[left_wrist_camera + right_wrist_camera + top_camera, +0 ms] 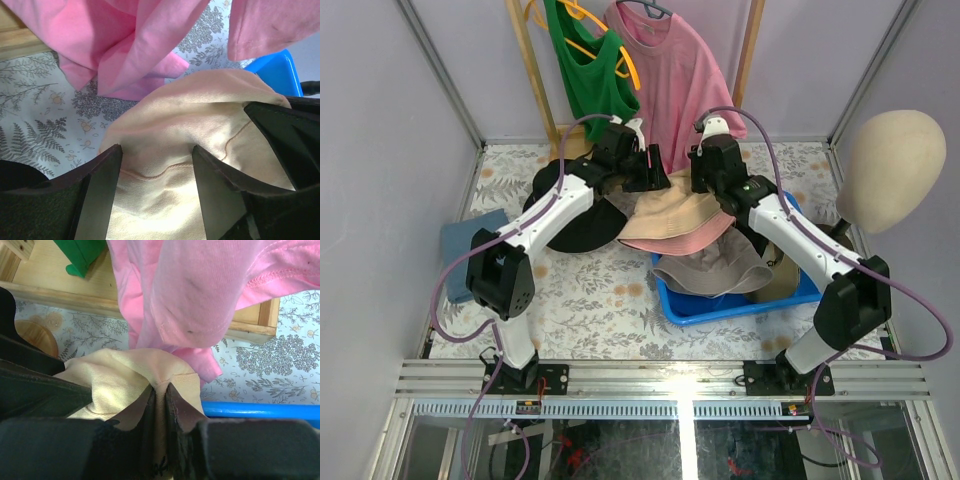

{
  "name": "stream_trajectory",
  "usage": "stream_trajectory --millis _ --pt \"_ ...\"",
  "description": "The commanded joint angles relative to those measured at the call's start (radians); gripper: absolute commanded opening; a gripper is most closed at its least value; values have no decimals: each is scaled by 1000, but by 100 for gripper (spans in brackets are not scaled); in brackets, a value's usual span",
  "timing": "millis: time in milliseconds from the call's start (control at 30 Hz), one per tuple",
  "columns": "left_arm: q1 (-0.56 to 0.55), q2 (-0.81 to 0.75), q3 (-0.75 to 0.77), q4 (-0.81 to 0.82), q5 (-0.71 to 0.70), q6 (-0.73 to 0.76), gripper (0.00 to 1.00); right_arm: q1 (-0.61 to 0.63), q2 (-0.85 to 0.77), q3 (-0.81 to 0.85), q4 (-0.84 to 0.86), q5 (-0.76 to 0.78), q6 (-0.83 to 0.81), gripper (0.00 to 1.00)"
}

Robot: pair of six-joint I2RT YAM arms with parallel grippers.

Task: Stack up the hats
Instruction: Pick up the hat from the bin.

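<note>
- Location: the beige hat point(670, 212) is at the back middle of the counter point(590, 290), over the rear left corner of the blue bin point(740, 302). It lies on a pink hat point(705, 240), just below the hem of the hanging pink shirt point(675, 80).
- Right pincer point(160, 387): the jaws are closed on a pinched fold of the beige hat, at its rear right edge.
- Left pincer point(156, 148): the jaws stand apart, straddling the hat's cloth at the rear left. Nothing is clamped.
- Handling: the hat is light, soft twill. It creases at the clamp and sags between supports, so expect it to drape rather than keep its shape. It is not fragile, and the weave should give a fair hold.
- Where to hold: take the brim or a gathered fold at two opposite points. A single hold is likely to let the far side droop and drag the pink hat.
- Orientation: the long axis runs left to right across the counter. The rear edge is raised at the pincers and the brim slopes toward the near side. Whether the crown faces up cannot be told.
- Other hats: a grey hat point(720, 270) lies in the bin and a black hat point(580, 225) lies on the counter to the left.
</note>
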Motion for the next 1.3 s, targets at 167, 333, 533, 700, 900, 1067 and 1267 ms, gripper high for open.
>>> stream_trajectory --millis 167,333,533,700,900,1067,1267 --pt "3 -6 -59 160 147 -23 55 -5 -94 -65 101 -22 -12 17" --pt "3 -7 -80 213 215 -27 42 -4 -116 -86 106 -33 -12 17" --pt "5 -25 -95 236 215 -20 36 -4 -131 -103 98 -28 -18 17" --pt "5 -60 -112 244 177 -3 33 -5 -148 -125 100 -20 -21 17" --pt "5 -104 -113 236 132 27 29 -5 -171 -140 105 -13 -25 17" --pt "5 -129 -113 234 112 40 21 -5 -200 -151 120 -6 -30 17" --pt "3 -135 -122 231 125 41 13 -5 -232 -168 147 -10 -30 17"
